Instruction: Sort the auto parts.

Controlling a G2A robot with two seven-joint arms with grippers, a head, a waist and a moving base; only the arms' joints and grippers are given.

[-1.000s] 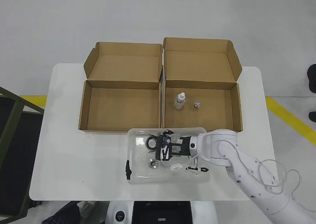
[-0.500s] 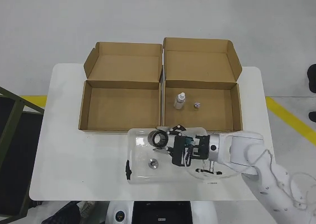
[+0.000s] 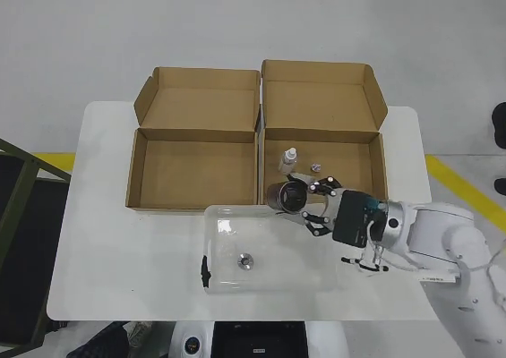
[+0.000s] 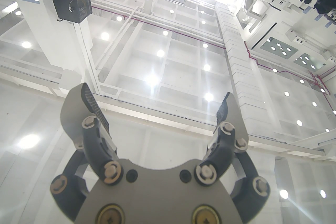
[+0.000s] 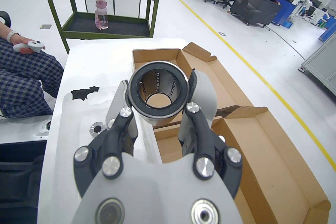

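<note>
Over the near edge of the right-hand cardboard box (image 3: pixel 360 170), just beyond the clear tray (image 3: pixel 226 268), the right gripper (image 5: pixel 158 104) reaches level, fingers clamped around a cylindrical bearing (image 3: pixel 281 193); the left gripper (image 4: pixel 157 114), fingers spread wide, points ceilingward.

Cardboard box rim (image 3: pixel 383 170) beneath loaded hand (image 5: pixel 159 91)

**Bright, even light; glare overhead**

Rows of ceiling lamps (image 4: pixel 160 53) shine beyond the left gripper (image 4: pixel 156 93). They flare into streaks and wash out the ceiling past its fingertips. The white table (image 3: pixel 109 224) is evenly lit, and the box (image 3: pixel 194 170) walls throw only soft shadows. Between the right gripper (image 5: pixel 158 93) fingers, the bearing (image 5: pixel 134 96) rim glints.
</note>
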